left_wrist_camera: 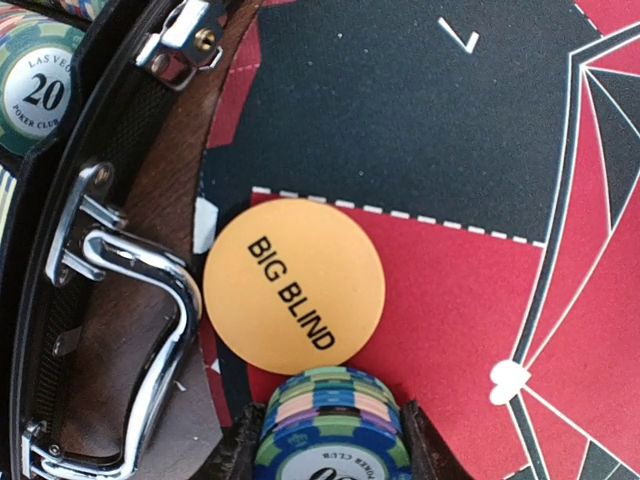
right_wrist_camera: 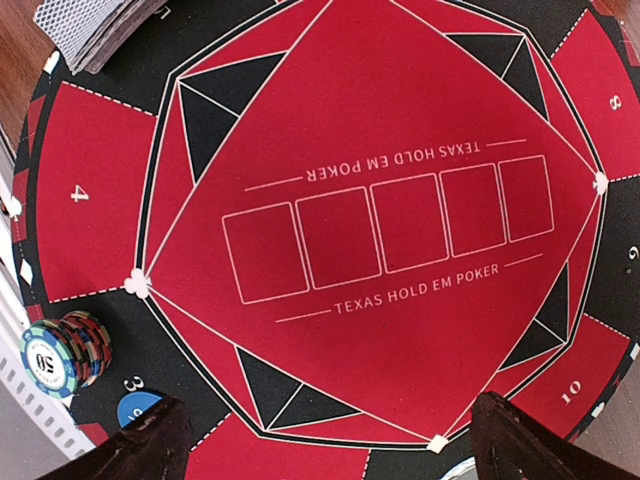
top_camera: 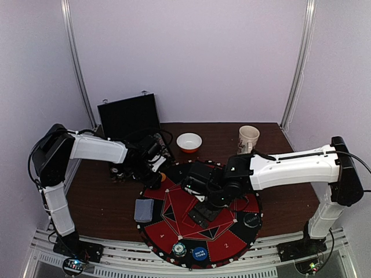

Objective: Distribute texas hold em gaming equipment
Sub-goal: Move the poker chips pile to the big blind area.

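Orange disc (left_wrist_camera: 294, 285), 1 pc, on mat (left_wrist_camera: 450, 330) at 12 o'clock from my left jaws, which clamp 1 chip stack (left_wrist_camera: 330, 430). Right jaws wide apart, empty; 1 deck (right_wrist_camera: 90, 30) at 11, 2nd stack (right_wrist_camera: 65, 352) + 1 blue disc (right_wrist_camera: 135, 408) at 8.

I am looking over a dark brown wooden table (top_camera: 98, 200) that is standing against pale lilac walls (top_camera: 191, 58); two silver rails (top_camera: 77, 63) are rising up the back corners, a slotted metal frame (top_camera: 133, 269) is edging the near side, and soft even light is falling

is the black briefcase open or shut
Open: the black briefcase has its lid standing upright in the top view.
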{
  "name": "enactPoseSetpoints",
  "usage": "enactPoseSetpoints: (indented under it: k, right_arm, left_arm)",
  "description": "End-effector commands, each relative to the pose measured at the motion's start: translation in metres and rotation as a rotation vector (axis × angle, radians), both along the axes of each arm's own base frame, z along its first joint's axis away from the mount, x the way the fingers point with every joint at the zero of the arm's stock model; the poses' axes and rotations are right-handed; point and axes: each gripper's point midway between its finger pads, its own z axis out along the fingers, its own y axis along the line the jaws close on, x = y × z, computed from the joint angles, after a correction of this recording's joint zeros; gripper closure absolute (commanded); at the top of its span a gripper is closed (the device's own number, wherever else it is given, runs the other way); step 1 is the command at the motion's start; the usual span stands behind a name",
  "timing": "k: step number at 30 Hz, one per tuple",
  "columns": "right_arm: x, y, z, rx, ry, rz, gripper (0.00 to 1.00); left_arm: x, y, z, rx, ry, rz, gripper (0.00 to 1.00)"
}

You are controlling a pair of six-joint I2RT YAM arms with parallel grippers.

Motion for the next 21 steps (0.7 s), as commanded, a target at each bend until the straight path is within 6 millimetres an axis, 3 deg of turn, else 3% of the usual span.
enactPoseSetpoints:
  k: [1, 7, 11, 21]
  right_arm:
    - [0.005, -0.006, 0.009, -0.005, -0.021, -0.011, 0.00]
    - [0.005, -0.006, 0.005, -0.017, -0.017, -0.009, 0.00]
    - [0.005, -0.005, 0.004, -0.020, -0.013, -0.007, 0.00]
    - [0.004, -0.005, 0.005, -0.018, -0.015, -0.008, 0.00]
  left_arm:
    - [-0.004, 0.001, -0.002, 0.011, 0.012, -0.016, 1.00]
    - [-0.006, 0.003, 0.020, -0.012, -0.022, -0.008, 1.00]
    - [-0.008, 0.005, 0.024, -0.015, -0.019, -0.009, 1.00]
    - [-0.011, 0.004, 0.003, -0.006, 0.016, -0.013, 1.00]
